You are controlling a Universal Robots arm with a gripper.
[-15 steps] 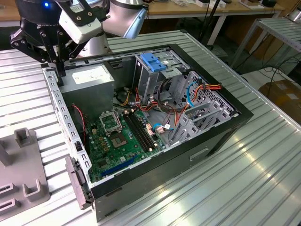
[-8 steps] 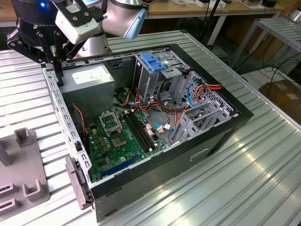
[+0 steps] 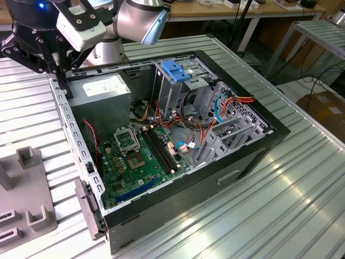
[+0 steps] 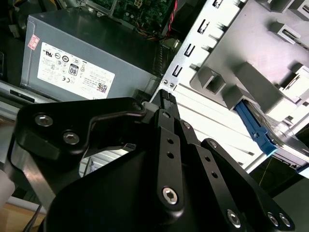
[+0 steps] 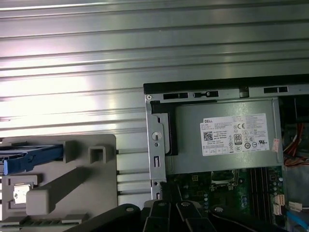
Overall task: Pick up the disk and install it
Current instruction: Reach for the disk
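Exterior view: an open computer case (image 3: 205, 186) lies on its side on a ribbed metal table (image 3: 280, 205). Inside are a green motherboard (image 3: 135, 156) at the near side, a grey power-supply box (image 3: 99, 89) at the far end toward the exterior view's left, and a blue bracket (image 3: 176, 70) on top of a metal drive cage farther right. The robot arm (image 3: 137, 19) reaches in from the far left. Its gripper (image 3: 64, 81) points down at the case's far left corner, just beside the power-supply box. A grey holder tray (image 3: 27, 205) sits on the table at the near left, outside the case.

Second wrist view: the gripper (image 4: 166, 99) has its ribbed fingertips pressed together with nothing between them. The tips hang over the case wall, between the power-supply box (image 4: 87, 53) and the grey holder tray (image 4: 251, 77). The disk (image 4: 253, 128) rests in that tray, showing the blue edge of its frame, well apart from the gripper.

First wrist view: the disk (image 5: 31, 158) sits in a slot of the grey holder tray (image 5: 82, 179) on the table (image 5: 145, 48), outside the case (image 5: 154, 135). The gripper (image 5: 169, 205) is closed and empty at the case wall, near the motherboard (image 5: 231, 188) and the power-supply box (image 5: 222, 140).
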